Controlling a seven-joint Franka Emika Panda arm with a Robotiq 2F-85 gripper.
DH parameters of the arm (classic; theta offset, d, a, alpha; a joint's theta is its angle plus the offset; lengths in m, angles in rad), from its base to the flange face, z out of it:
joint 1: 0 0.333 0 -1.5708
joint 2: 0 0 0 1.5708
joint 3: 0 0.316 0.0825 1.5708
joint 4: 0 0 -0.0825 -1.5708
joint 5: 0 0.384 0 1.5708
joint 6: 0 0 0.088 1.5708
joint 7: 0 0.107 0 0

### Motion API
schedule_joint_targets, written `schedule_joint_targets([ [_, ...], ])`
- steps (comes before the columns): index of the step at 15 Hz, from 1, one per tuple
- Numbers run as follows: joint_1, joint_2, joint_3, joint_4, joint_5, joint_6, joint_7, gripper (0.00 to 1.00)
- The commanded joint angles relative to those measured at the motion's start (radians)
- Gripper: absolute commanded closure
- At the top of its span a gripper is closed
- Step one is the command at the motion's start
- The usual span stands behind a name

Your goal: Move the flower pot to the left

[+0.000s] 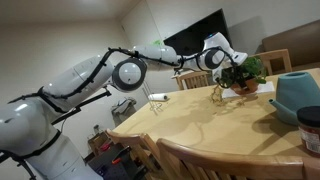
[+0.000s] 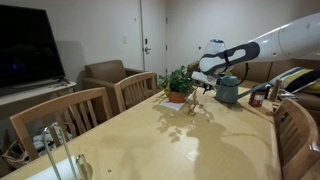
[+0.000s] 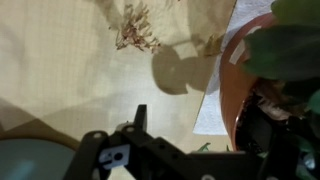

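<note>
Standing upright with its long axis vertical and leaves bushing up wider than the rim, the flower pot (image 1: 243, 88) sits on a white sheet (image 3: 213, 105) on the pale wooden desk (image 1: 195, 128), near a teal container (image 1: 297, 92). Claw (image 2: 204, 78) spread wide at the foliage, nothing visibly pinched. Exterior views give the room: dark TV (image 2: 25, 48), door (image 2: 152, 38), wooden chairs (image 2: 75, 110); all three views show brown flecks (image 3: 135, 30) on the desk.
</note>
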Motion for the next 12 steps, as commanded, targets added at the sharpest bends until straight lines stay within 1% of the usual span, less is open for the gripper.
schedule_joint_targets([
  [1, 0.002, 0.035, -0.021, 0.065, -0.016, -0.025, 0.022, 0.00],
  [3, 0.005, 0.037, -0.032, 0.071, -0.019, -0.039, 0.031, 0.00],
  [6, 0.002, 0.038, -0.027, 0.076, -0.014, -0.054, 0.020, 0.00],
  [7, 0.001, 0.039, -0.024, 0.077, -0.011, -0.051, 0.018, 0.20],
  [9, 0.001, 0.039, -0.023, 0.078, -0.011, -0.040, 0.015, 0.32],
  [12, 0.004, 0.037, -0.022, 0.083, -0.010, -0.039, 0.013, 0.58],
])
